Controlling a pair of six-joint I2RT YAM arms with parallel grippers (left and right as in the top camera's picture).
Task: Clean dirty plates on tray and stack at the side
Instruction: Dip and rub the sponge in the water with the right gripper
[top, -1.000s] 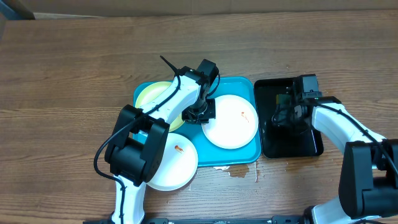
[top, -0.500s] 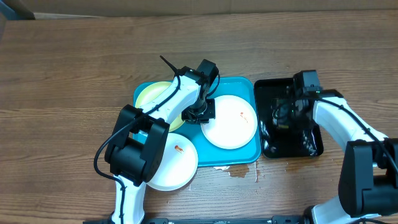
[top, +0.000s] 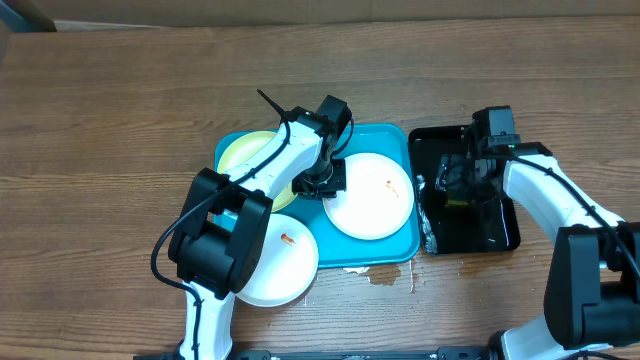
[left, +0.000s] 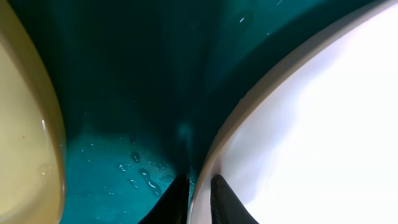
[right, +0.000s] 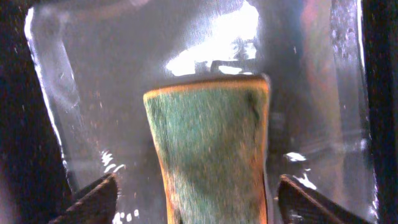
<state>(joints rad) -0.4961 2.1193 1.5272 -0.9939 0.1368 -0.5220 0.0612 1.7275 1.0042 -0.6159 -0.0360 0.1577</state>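
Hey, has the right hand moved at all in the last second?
Yes. The right hand has shifted slightly toward the far edge of the black tray, away from the robot's base.

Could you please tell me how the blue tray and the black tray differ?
The blue tray is larger; the black tray is narrower. The blue tray carries plates, the left gripper pinching a white plate by its rim; the black tray holds a green sponge on a wet floor, the right gripper open astride it. Both are rectangular, rimmed and side by side on the table.
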